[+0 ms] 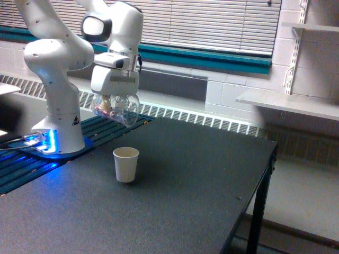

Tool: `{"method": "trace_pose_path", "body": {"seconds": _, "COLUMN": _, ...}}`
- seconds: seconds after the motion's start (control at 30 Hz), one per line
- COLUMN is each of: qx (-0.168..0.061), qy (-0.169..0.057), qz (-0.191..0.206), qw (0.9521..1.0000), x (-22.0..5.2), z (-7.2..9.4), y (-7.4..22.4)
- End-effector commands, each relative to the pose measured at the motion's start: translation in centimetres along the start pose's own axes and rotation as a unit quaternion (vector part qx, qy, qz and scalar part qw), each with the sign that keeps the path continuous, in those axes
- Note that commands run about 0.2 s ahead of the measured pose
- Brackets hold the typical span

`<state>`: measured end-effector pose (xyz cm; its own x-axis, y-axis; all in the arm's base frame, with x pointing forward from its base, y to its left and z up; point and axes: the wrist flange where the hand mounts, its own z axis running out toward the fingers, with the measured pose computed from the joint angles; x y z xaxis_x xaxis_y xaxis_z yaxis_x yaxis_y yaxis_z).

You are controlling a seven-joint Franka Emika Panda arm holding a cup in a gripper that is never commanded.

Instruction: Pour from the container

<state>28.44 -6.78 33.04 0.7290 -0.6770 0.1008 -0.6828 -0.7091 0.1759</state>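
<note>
Exterior view showed the container [116,108] tipped on its side in the air, mouth toward that view's right, pieces inside; the gripper [115,99] was clamped around it; the paper cup [126,164] stood below on the table [201,174]; pouring well meant centring the mouth over the cup, then tilting slowly

The arm [58,53] is showing glossy white rounded shells over bulky joints, with dark seams running between the segments. A dark oval patch is sitting on the side of the wrist housing [94,26]. The end effector [112,98] is presenting a boxy white body with a grey band across its front. The base column [62,124] is carrying a small black triangular warning sticker, and blue light is glowing at its foot, where cables are trailing off.
</note>
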Motion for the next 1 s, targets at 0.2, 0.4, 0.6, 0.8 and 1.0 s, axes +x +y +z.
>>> {"method": "trace_pose_path", "body": {"seconds": 0.2, "qx": -0.015, "qy": -0.019, "qz": -0.002, "qw": 0.9997, "x": -1.3, "z": 1.4, "y": 0.2}}
{"method": "trace_pose_path", "body": {"seconds": 0.4, "qx": -0.022, "qy": -0.023, "qz": -0.005, "qw": 0.9995, "x": -1.5, "z": 1.8, "y": 0.1}}
{"method": "trace_pose_path", "body": {"seconds": 0.6, "qx": -0.032, "qy": -0.03, "qz": -0.009, "qw": 0.999, "x": -1.7, "z": 2.3, "y": 0.2}}
{"method": "trace_pose_path", "body": {"seconds": 0.8, "qx": -0.042, "qy": -0.035, "qz": -0.01, "qw": 0.9985, "x": -1.9, "z": 2.8, "y": 0.3}}
{"method": "trace_pose_path", "body": {"seconds": 1.0, "qx": -0.05, "qy": -0.04, "qz": -0.012, "qw": 0.9979, "x": -2.1, "z": 3.1, "y": 0.3}}
